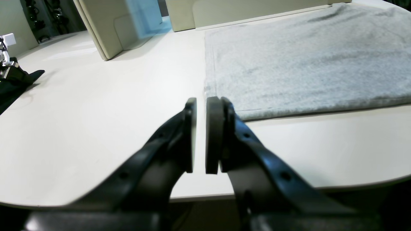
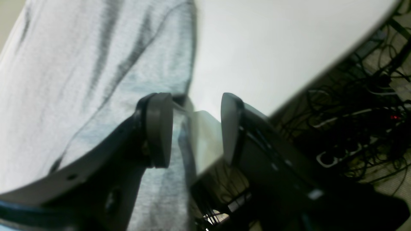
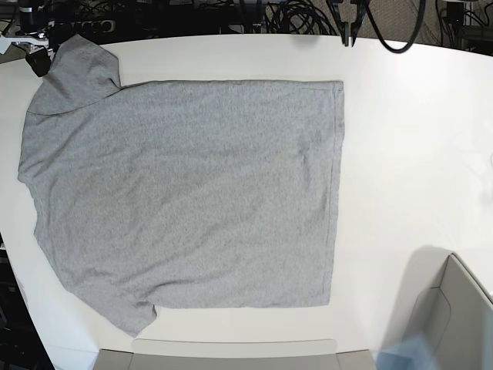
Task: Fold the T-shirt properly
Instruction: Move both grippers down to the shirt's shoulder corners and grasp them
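Note:
The heather-grey T-shirt (image 3: 185,193) lies flat on the white table (image 3: 408,154), plain side up, hem to the right, sleeves at the left. My left gripper (image 3: 347,35) hangs over the far table edge just beyond the hem's far corner. In the left wrist view it (image 1: 200,102) is almost shut with only a narrow slit between the pads. It holds nothing, and the shirt's corner (image 1: 305,57) is just ahead. My right gripper (image 3: 37,60) is at the far sleeve. In the right wrist view it (image 2: 194,99) is open, and the sleeve's edge (image 2: 80,64) reaches between the jaws.
A beige bin (image 3: 454,316) with a bluish panel stands at the near right and also shows in the left wrist view (image 1: 106,25). A low beige tray (image 3: 231,354) sits along the near edge. Cables (image 2: 353,112) hang beyond the table edge. A black object (image 1: 13,83) lies on the table.

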Robot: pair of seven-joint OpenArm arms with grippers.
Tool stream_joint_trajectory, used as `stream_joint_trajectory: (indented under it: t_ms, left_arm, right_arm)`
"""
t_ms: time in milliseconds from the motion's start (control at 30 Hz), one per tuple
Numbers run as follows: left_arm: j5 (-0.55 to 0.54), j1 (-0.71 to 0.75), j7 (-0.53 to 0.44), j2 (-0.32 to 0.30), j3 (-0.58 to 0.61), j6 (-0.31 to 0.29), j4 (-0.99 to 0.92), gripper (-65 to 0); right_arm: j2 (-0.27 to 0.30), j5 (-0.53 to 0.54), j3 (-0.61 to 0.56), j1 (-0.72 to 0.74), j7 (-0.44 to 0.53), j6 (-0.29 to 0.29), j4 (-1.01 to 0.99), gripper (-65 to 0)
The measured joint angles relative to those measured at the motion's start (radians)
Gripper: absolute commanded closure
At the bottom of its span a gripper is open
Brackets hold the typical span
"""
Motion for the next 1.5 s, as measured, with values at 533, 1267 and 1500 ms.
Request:
stream_joint_trajectory:
  t_ms: [533, 1267, 1500]
  left_arm:
    - [0.0, 0.009, 0.003, 0.001, 0.002, 0.001, 0.041, -7.6]
    - [-1.09, -0.06, 0.91, -0.414, 0.33, 0.012, 0.569, -19.5]
    - [-1.153, -0.1, 0.952, -0.409, 0.327, 0.008, 0.488, -19.4]
  right_arm:
    - [-0.135, -0.17, 0.016, 0.092, -0.185, 0.158, 0.034, -25.2]
    - [-0.164, -0.285, 0.078, 0.089, -0.223, 0.168, 0.049, -25.2]
    - [-0.164, -0.286, 0.08, 0.089, -0.225, 0.168, 0.048, -25.2]
